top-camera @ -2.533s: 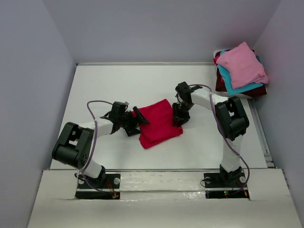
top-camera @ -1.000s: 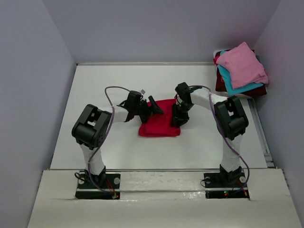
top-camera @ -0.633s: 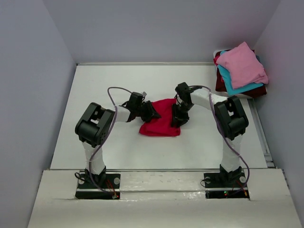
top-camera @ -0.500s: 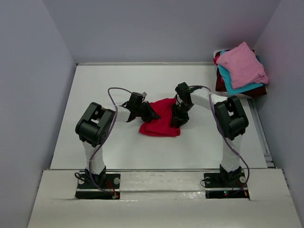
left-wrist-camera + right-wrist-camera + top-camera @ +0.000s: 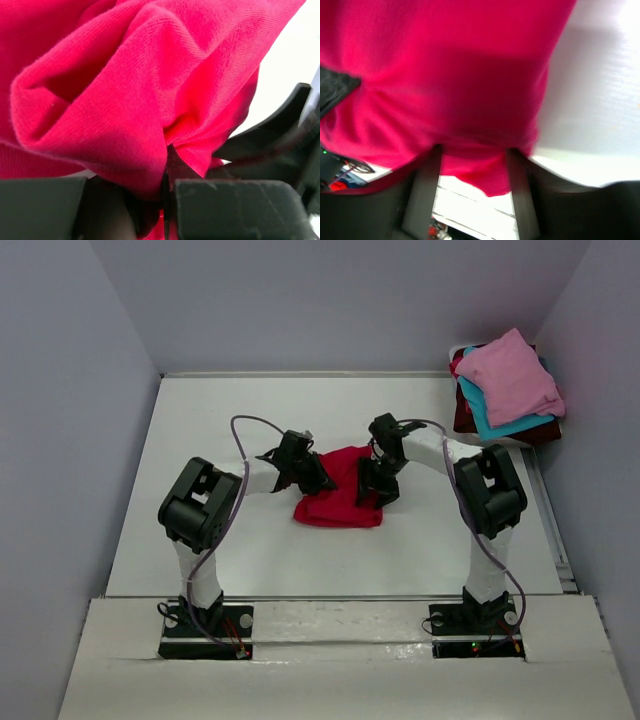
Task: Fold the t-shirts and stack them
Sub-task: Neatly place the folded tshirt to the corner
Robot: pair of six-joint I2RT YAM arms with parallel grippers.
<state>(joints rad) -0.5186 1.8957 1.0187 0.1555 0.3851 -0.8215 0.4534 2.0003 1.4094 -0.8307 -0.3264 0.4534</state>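
red t-shirt (image 5: 336, 503) central, pink-topped shirt stack (image 5: 510, 378) well apart, far right

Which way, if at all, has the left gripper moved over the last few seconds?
Yes. Seen from above, the left gripper has shifted right and toward the table's back edge, onto the left side of the red t-shirt.

The crimson t-shirt (image 5: 125, 90) is fine-knit matt cloth; the left gripper (image 5: 167, 167) is matt black plastic; the table (image 5: 250, 410) looks smooth.
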